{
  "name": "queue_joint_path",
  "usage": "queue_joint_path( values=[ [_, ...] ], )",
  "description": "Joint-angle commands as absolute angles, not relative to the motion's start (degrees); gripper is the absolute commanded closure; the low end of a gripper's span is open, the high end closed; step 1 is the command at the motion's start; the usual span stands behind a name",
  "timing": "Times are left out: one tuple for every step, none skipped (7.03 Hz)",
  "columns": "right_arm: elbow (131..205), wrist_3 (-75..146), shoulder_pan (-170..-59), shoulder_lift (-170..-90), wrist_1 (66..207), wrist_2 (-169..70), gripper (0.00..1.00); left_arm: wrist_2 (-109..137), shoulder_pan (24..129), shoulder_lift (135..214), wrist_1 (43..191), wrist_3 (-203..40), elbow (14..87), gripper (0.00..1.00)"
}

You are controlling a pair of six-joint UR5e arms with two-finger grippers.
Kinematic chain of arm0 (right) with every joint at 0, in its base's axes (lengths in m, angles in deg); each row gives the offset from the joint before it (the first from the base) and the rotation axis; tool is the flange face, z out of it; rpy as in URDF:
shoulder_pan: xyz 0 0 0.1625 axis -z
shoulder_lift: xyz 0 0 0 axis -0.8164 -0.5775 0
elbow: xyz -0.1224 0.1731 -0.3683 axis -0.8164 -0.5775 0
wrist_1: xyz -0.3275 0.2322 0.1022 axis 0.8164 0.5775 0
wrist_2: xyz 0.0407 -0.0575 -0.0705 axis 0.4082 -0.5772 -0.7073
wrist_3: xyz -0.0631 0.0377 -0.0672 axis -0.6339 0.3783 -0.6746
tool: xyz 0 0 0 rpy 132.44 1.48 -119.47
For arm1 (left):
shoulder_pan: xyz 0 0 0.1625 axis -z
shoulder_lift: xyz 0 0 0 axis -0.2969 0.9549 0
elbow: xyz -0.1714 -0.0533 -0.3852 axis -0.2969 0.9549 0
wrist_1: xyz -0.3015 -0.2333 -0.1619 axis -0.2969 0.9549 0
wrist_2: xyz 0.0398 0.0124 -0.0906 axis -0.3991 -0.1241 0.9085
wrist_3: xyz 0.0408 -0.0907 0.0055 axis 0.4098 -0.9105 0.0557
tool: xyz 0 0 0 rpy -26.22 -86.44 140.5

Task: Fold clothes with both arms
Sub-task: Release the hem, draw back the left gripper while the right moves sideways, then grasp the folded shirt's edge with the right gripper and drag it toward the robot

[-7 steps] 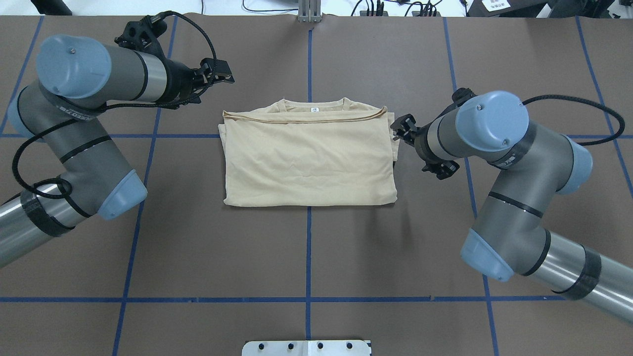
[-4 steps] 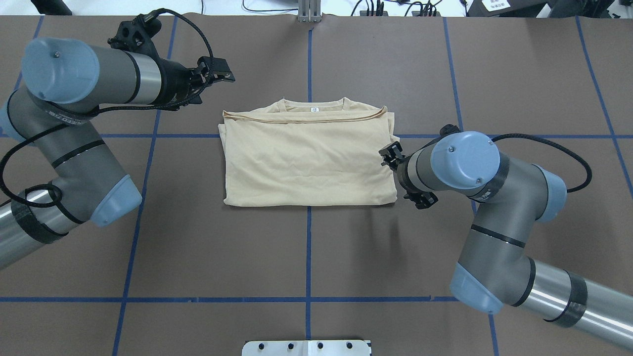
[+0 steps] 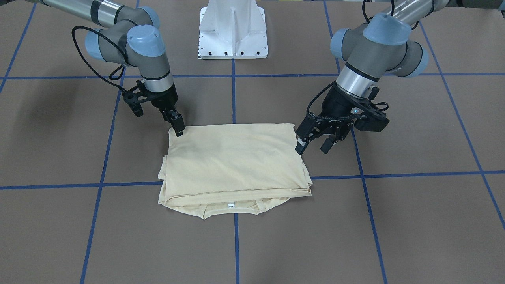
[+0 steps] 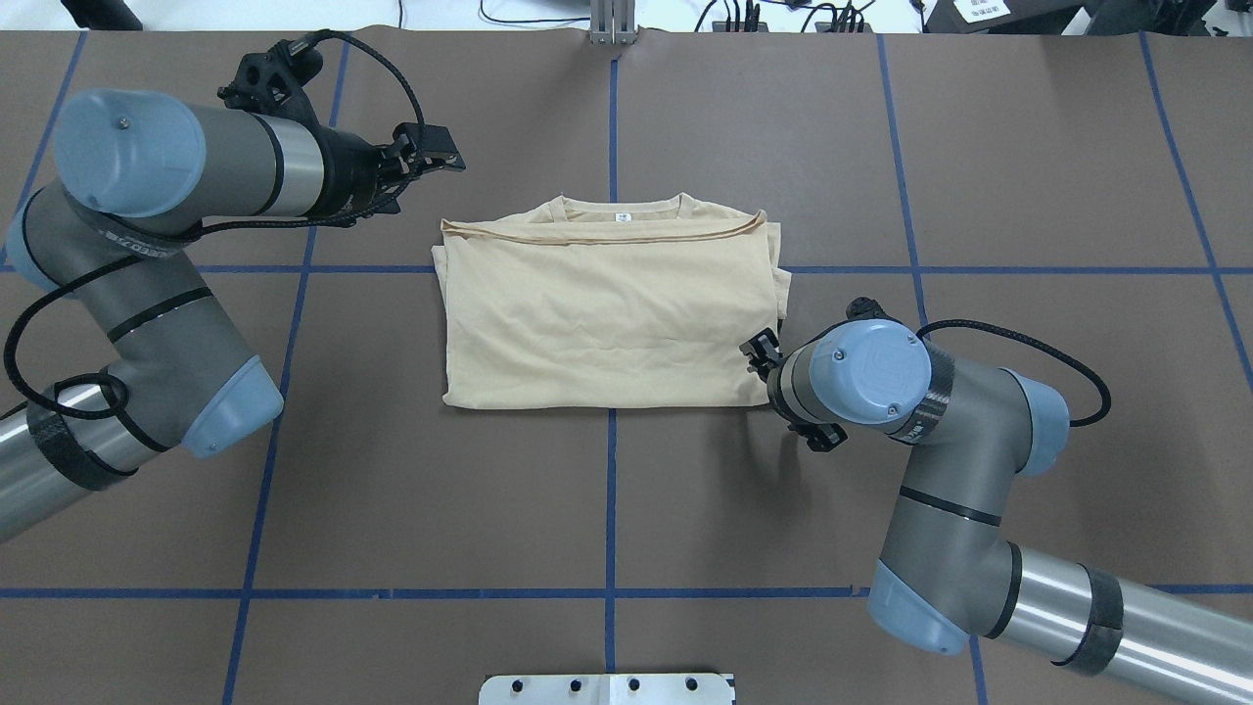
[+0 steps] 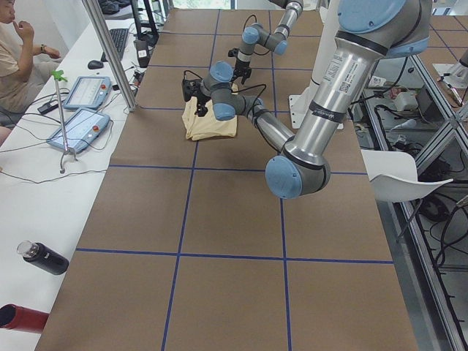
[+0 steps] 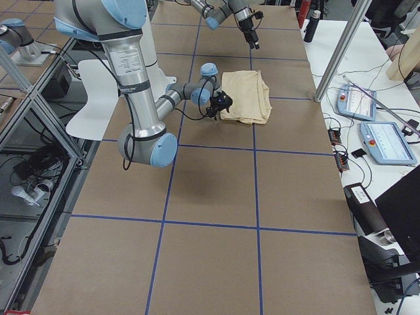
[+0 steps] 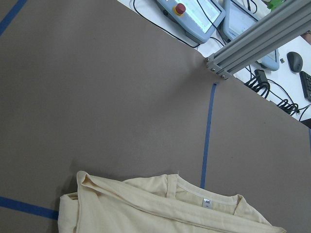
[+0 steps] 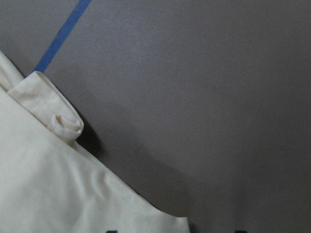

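Note:
The cream-yellow T-shirt point(image 4: 607, 313) lies folded into a rectangle on the brown table, back up, print hidden. Its collar and white neck tag point(image 4: 619, 217) are on the far side. It also shows in the front view point(image 3: 232, 161) and the left wrist view point(image 7: 146, 208). My left gripper point(image 4: 448, 154) is open and empty, raised beyond the shirt's far left corner; the front view point(image 3: 312, 146) shows its fingers spread. My right gripper point(image 4: 756, 351) is low at the shirt's near right corner point(image 8: 48, 184). Its fingers look spread and hold nothing. It is also in the front view point(image 3: 179, 131).
The white pedestal base point(image 3: 232, 31) stands at the robot's side of the table. Blue tape lines point(image 4: 611, 490) grid the brown surface. An aluminium post point(image 7: 252, 43) and teach pendants point(image 7: 194, 14) are past the far edge. Bottles point(image 5: 44, 257) lie on the side bench.
My right arm has swung along the shirt's right edge, from beside the shoulder down to the near corner. The left arm has barely shifted. The shirt has not moved.

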State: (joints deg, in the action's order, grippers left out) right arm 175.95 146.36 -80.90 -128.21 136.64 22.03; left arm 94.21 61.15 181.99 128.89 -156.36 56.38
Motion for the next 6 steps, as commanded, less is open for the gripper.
queue_joint_path(
  values=[
    [175.63, 146.44, -81.61, -127.41, 136.64, 21.00, 0.31, 91.23, 59.29, 181.91, 128.74, -156.18, 56.22, 0.01],
    [175.63, 146.44, -82.58, -126.44, 136.73, 21.00, 0.34, 91.14, 59.19, 181.21, 128.82, -156.18, 56.22, 0.01],
    [175.46, 146.53, -82.59, -126.43, 136.82, 21.00, 0.35, 91.13, 59.19, 181.20, 128.82, -156.18, 56.31, 0.01],
    [175.37, 146.45, -82.41, -126.61, 136.82, 20.92, 0.35, 91.13, 59.19, 181.12, 128.82, -156.18, 56.31, 0.01],
    [175.02, 146.36, -82.41, -126.70, 136.73, 20.91, 0.35, 91.13, 59.19, 181.03, 128.82, -156.18, 56.40, 0.01],
    [174.93, 146.36, -82.15, -126.70, 136.73, 20.91, 0.35, 91.13, 59.19, 180.94, 128.82, -156.18, 56.40, 0.01]
  ],
)
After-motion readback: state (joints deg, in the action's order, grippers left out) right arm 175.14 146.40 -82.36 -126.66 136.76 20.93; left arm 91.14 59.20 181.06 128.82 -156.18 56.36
